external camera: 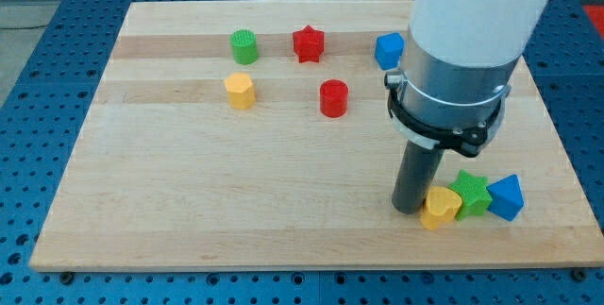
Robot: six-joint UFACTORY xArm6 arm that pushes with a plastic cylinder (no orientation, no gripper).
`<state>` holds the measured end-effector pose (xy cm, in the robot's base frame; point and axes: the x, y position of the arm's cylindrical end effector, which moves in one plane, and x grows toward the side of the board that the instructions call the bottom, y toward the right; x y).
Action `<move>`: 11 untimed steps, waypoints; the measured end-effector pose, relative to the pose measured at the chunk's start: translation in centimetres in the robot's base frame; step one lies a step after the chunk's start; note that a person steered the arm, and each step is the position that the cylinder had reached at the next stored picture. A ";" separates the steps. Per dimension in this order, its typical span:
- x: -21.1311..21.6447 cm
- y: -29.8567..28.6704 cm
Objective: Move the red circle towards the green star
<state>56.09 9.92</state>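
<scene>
The red circle (333, 98) stands upright in the upper middle of the wooden board (189, 201). The green star (471, 193) lies near the view's bottom right, wedged between a yellow block (440, 207) on its left and a blue triangular block (507, 196) on its right. My tip (409, 209) rests on the board just left of the yellow block, touching or nearly touching it. The tip is well below and right of the red circle.
A green cylinder (244, 47), a red star (308, 44) and a blue block (388, 50) stand along the view's top. A yellow block (240, 90) stands left of the red circle. The arm's white body (472, 22) hides part of the upper right board.
</scene>
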 end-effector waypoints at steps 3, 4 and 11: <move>-8.8 -14.6; -14.9 -18.4; -12.2 -8.3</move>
